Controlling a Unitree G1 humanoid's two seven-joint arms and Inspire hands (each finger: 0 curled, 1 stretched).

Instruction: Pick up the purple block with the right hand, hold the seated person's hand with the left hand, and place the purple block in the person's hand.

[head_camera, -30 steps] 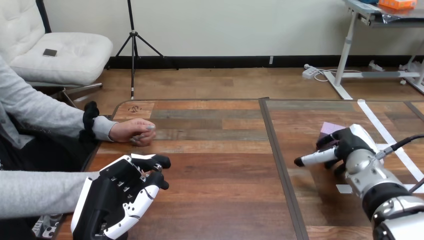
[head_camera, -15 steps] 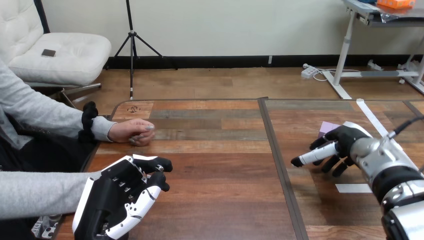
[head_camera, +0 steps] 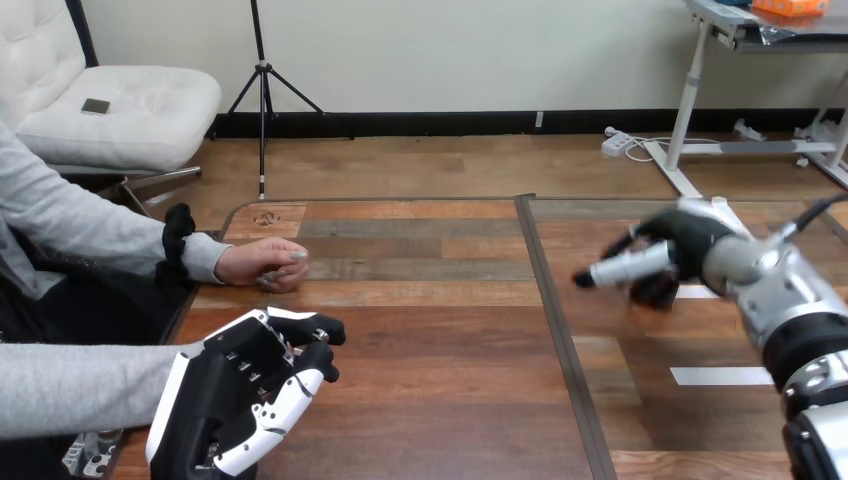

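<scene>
Head view: we are recording the wooden table (head_camera: 440, 400) first, then the person's hand (head_camera: 262, 264), which is resting on it at the left, loosely closed, with the palm not yet offered. We are finding the left hand (head_camera: 240, 390) near it but apart, fingers relaxed and half-curled, holding nothing. The right hand (head_camera: 690, 245) is hanging over the table's right half, and we cannot tell whether it is enclosing anything. The purple block is hidden from us, possibly inside that hand. We are judging it light, rigid and smooth-faced, best pinched across opposite flat sides.
</scene>
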